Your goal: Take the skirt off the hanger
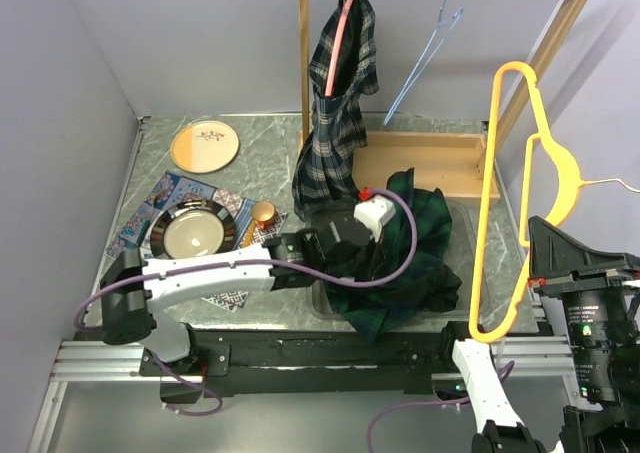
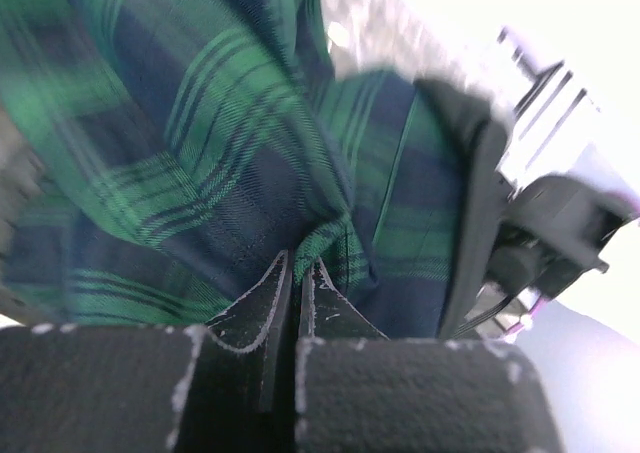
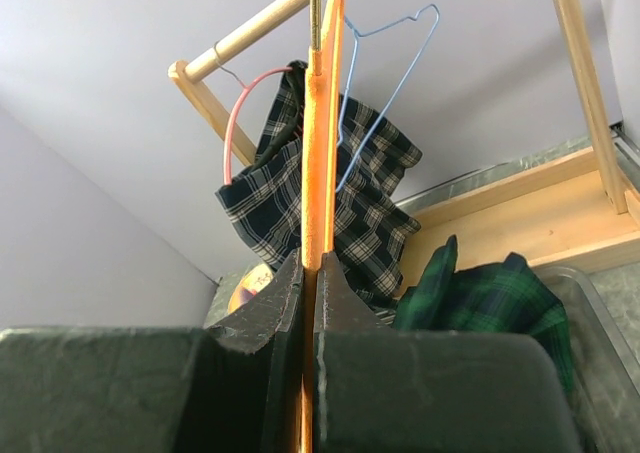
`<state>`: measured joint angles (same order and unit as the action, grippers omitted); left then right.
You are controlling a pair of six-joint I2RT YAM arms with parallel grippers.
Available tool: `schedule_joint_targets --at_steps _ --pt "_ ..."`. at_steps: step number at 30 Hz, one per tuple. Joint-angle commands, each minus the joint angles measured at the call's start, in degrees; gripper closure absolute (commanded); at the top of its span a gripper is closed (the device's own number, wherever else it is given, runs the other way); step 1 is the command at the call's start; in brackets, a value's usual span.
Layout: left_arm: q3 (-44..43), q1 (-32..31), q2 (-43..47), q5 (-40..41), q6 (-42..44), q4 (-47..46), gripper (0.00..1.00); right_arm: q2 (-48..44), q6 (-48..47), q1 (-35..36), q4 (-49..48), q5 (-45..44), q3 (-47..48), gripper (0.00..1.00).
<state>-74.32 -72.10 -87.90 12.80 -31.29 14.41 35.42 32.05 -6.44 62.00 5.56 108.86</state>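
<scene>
Over bin (image 1: pixel 320 305), left hand (image 2: pixel 297 268) pinches skirt (image 2: pixel 200 123); right hand (image 3: pixel 310 268) clamps hanger (image 3: pixel 322 123).

Soft, even light overhead; left wrist view shows the skirt (image 2: pixel 200 143) blurred, background blown white.

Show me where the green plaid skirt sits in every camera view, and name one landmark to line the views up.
Top external: green plaid skirt heaped at centre-right, just below the wooden rack.
Left wrist: it fills most of the frame.
Right wrist: lower right, beside the yellow hanger.
Shared landmark: the wooden rack's base, behind the skirt in the top and right wrist views; the left wrist view does not show it.
</scene>
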Motion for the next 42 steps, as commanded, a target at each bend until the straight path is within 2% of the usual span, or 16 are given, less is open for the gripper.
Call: schedule_joint_targets --at_steps 1,5,8,9,10,11,12,14,19,20,26,32,42 --pt "6.1 -2.0 -2.8 -2.9 -4.0 -4.2 0.99 0.6 -0.5 0.5 -3.5 -0.2 0.2 1.00" --pt "9.2 -1.6 -7.8 -1.3 -4.9 -8.0 0.99 0.8 0.0 0.4 -4.3 0.5 -0.3 1.00" --pt "3.6 -1.2 -14.7 -0.8 -6.9 -0.4 0.96 1.1 -0.4 0.4 -4.1 0.3 0.1 1.00" --pt "0.4 -1.9 -15.5 -0.8 -7.1 3.7 0.87 1.1 -0.5 0.4 -3.9 0.2 0.2 1.00" --pt "-0.6 -2.9 -15.5 0.6 -8.4 5.0 0.70 1.1 -0.8 0.5 -3.6 -0.3 0.4 1.00" --pt "-1.6 -3.7 -14.5 4.0 -9.0 6.3 0.40 0.8 -0.8 0.5 -3.6 -0.7 0.5 1.00" --pt "-1.9 -5.1 -13.2 5.5 -9.7 7.1 0.31 0.6 -0.9 0.4 -3.6 -0.9 0.5 1.00" --pt "-2.7 -5.2 -8.5 7.3 -11.3 9.1 0.20 0.4 -0.8 0.5 -3.7 -0.7 0.7 1.00" --pt "-5.9 -5.1 0.5 12.0 -9.0 10.3 0.10 0.4 -0.3 0.5 -3.9 -0.2 1.4 1.00" --pt "-7.8 -4.7 0.9 12.3 -8.2 10.7 0.04 0.4 -0.2 0.5 -3.9 -0.2 1.4 1.00" --pt "-18.8 2.6 -5.2 17.1 -3.4 16.7 0.03 -1.1 0.6 0.5 -5.7 -0.5 -0.6 1.00" --pt "-25.7 9.6 -14.3 7.8 3.0 13.1 0.01 -3.6 1.3 0.4 -8.2 -1.3 -4.8 1.00" --pt "-31.9 12.7 -29.9 -1.5 8.3 6.6 0.01 -4.5 2.1 0.4 -10.8 0.9 -8.2 1.00"
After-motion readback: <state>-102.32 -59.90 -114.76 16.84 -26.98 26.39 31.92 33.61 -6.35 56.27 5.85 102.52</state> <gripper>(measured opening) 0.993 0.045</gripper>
